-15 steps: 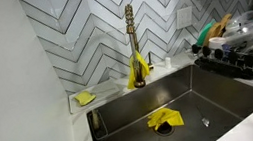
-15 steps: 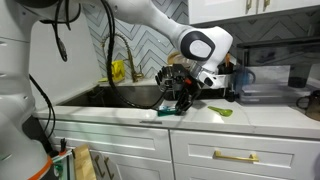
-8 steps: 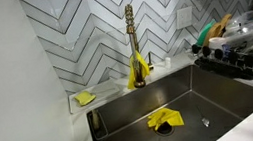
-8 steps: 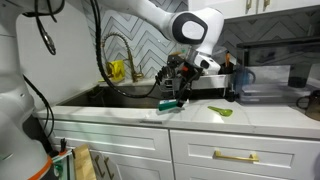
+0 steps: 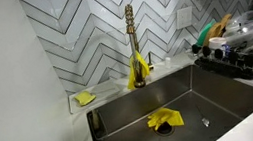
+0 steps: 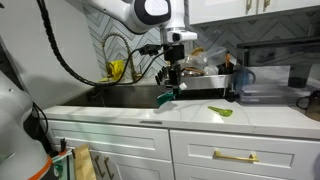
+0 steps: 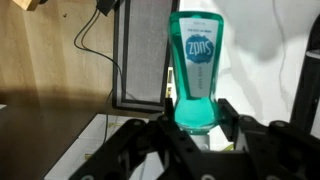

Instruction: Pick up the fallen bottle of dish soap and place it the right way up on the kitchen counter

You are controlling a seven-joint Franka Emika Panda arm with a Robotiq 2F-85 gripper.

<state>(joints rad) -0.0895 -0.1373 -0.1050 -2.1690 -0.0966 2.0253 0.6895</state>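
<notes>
Now clamps the teal dish soap bottle point(image 7: 194, 70) between the fingers point(image 7: 229, 115) of the gripper point(image 7: 196, 120), closed tight around one end in the wrist view. Hangs tilted close over the white kitchen counter point(image 6: 195, 120) in an exterior view, at the right rim of the sink point(image 6: 120, 98). Sits left of a green spoon point(image 6: 221, 111) on the counter, with a dish rack point(image 6: 220, 85) behind. Shows a yellow glove point(image 5: 164, 118) in the sink, under the faucet point(image 5: 131, 34).

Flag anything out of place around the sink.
Dish soap bottle is clamped in the gripper, tilted rather than upright, not yet set on the kitchen counter. A crumpled yellow glove lies in the sink basin. No spill visible.
</notes>
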